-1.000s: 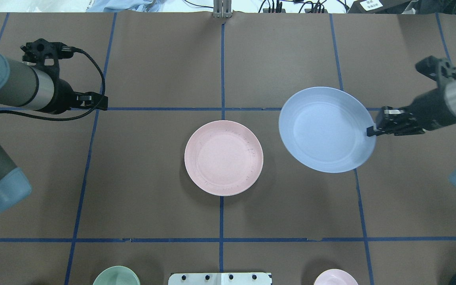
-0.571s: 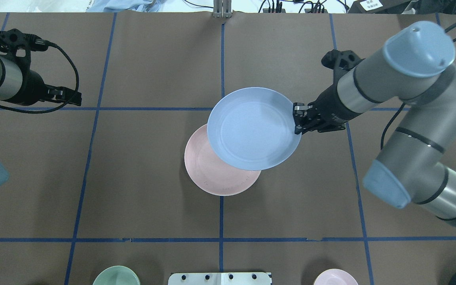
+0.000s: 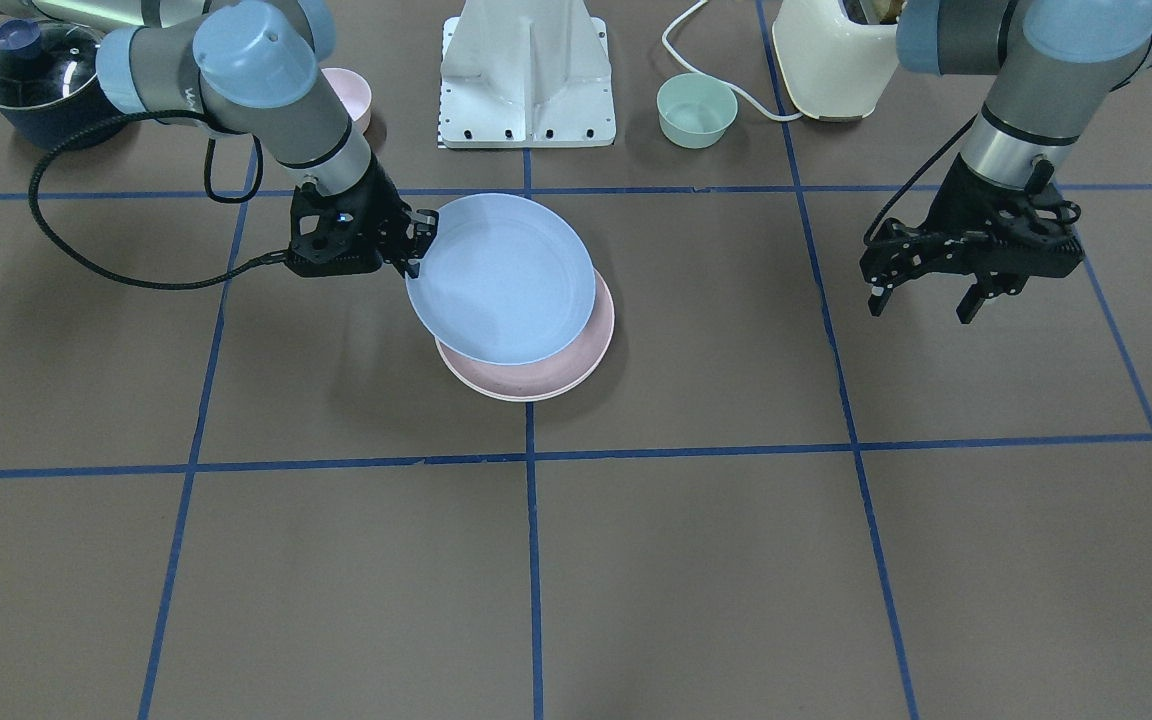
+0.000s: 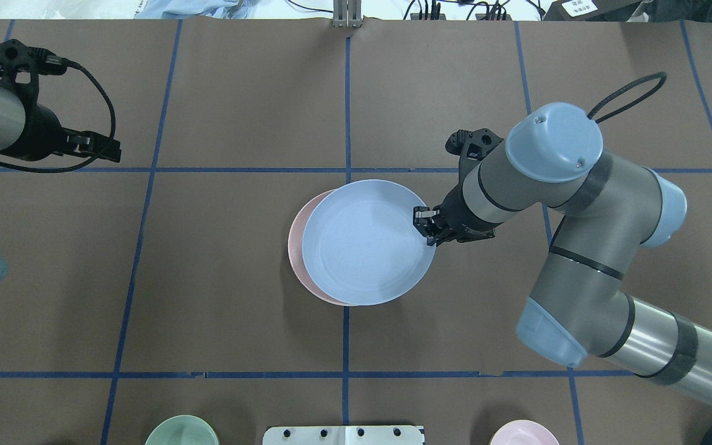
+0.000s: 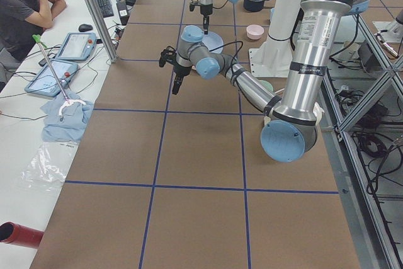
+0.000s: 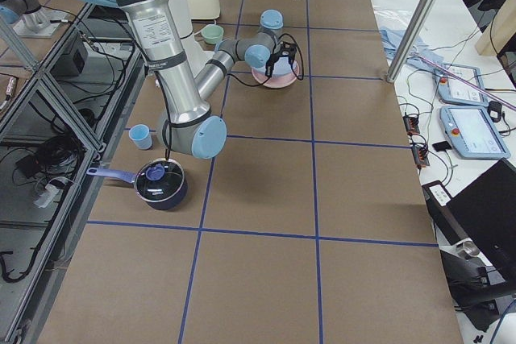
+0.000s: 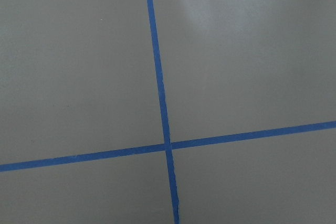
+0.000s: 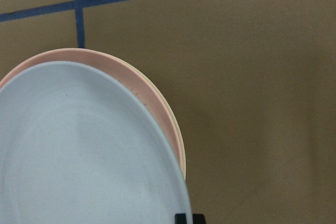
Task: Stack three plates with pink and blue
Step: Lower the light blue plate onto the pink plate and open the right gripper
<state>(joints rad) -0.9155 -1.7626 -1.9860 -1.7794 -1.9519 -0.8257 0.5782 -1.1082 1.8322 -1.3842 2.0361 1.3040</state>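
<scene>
My right gripper [image 4: 425, 225] is shut on the rim of the light blue plate [image 4: 365, 242] and holds it tilted just over the pale pink plate [image 4: 296, 247] at the table's centre, offset a little toward my right. The front view shows the gripper [image 3: 416, 245], the blue plate [image 3: 501, 280] and the pink plate [image 3: 576, 365]. In the right wrist view the pink plate's edge [image 8: 182, 153] shows below the blue plate [image 8: 79, 156]. My left gripper [image 3: 921, 300] is open and empty, far off to my left.
A mint-green bowl [image 3: 696, 110] and a small pink bowl [image 3: 354, 95] stand beside the white robot base [image 3: 528, 75]. A lidded dark pot [image 3: 36, 75] and a cream appliance [image 3: 831, 60] sit at the near corners. Blue tape lines [image 7: 160, 93] cross the brown table.
My right arm has carried the blue plate from the right side to over the pink plate and lowered it. My left arm has drawn back to the left.
</scene>
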